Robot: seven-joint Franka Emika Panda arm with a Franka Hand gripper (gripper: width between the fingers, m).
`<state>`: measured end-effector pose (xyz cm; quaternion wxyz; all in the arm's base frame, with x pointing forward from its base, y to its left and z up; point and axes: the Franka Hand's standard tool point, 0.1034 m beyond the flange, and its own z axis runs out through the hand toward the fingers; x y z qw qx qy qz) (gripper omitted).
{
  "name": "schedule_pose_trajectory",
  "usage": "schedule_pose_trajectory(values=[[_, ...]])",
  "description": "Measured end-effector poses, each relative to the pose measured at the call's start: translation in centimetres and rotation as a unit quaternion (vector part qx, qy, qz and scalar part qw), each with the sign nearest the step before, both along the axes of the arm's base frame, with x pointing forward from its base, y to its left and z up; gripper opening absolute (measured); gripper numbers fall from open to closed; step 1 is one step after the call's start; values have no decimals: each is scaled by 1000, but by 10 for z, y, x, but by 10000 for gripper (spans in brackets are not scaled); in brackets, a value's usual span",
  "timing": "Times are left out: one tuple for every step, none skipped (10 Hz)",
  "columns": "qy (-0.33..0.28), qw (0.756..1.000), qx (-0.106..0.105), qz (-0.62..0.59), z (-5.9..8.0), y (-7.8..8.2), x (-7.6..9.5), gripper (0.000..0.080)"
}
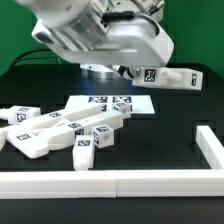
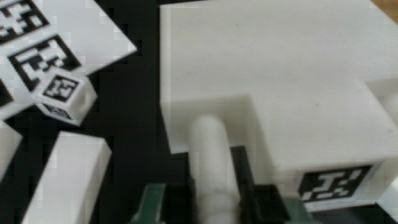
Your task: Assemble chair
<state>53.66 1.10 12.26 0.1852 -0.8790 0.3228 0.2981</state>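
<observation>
Held chair part point(image 1: 172, 77), white and tagged, is hanging in the gripper point(image 1: 134, 72) beyond the marker board point(image 1: 112, 103). The arm is only partly hiding the grip from the exterior view. The wrist view is showing the jaws clamping the part's round peg. Loose chair pieces point(image 1: 45, 138) are lying just in front of the marker board, and the border rail point(image 1: 120, 182) is running nearer still. Black table point(image 1: 170, 125); green backdrop point(image 1: 15, 30).

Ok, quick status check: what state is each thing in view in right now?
gripper: closed on the tagged white block.
tagged white block: gripped, held level; lifted off the table.
loose chair parts: unassembled, heaped on the table.
marker board: lying flat, untouched.
border rail: lying along the table's edge.
</observation>
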Motion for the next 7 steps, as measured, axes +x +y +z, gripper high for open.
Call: schedule_pose_trajectory(values=[[-31,999,-21,-5,-1,2,6,111],[-63,997,-41,-10,0,4,10,111],[-84,995,-52,-7,2,3,12,111],[-124,990,-66,12,10,-8,24,111],[-175,981,-78,32,25,-23,38,111],[-208,971,-102,60,35,-30,47,111],[-260,949,-154,92,45,-25,61,111]])
